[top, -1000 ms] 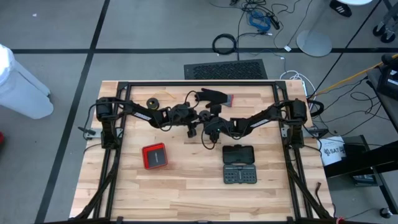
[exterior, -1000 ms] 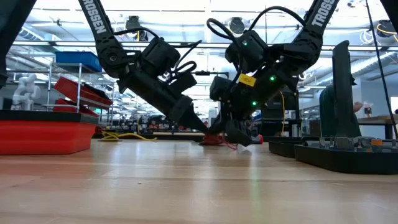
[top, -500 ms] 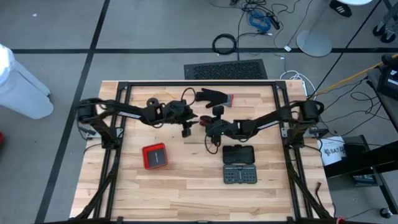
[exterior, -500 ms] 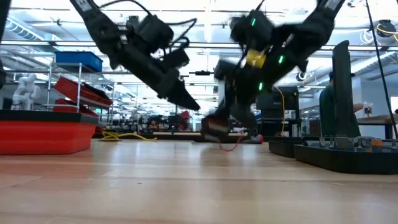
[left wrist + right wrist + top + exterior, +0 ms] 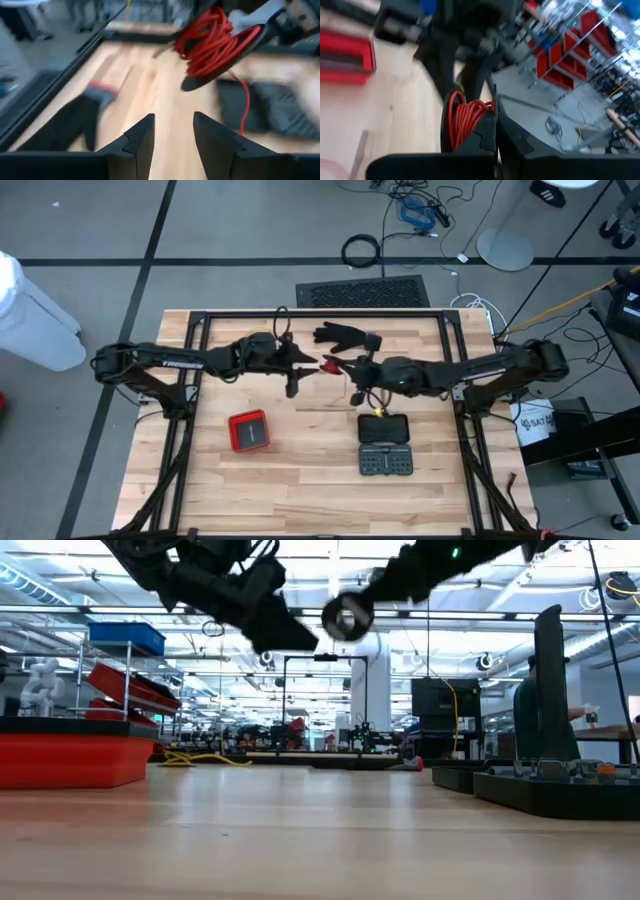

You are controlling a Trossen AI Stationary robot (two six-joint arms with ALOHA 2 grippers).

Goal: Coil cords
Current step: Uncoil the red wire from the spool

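Right gripper (image 5: pixel 492 132) clamped on red cord spool (image 5: pixel 216 41), held above table nr far edge; left gripper (image 5: pixel 172 137) part-open, empty, beside it.

Straight down over the whole table (image 5: pixel 300 480) from high above; level across its top from its edge; close from each wrist. Shared by both wrist views: the red cord spool (image 5: pixel 215 45).

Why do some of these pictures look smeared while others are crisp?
High view: sharp, evenly lit. Low view: the table is crisp, but both arms up top are streaked, against bright ceiling lights. Left wrist view: the red cord spool and the tabletop are smeared; the left hand shows clearer. Right wrist view: nearly everything is blurred, but the right hand shows clearer.
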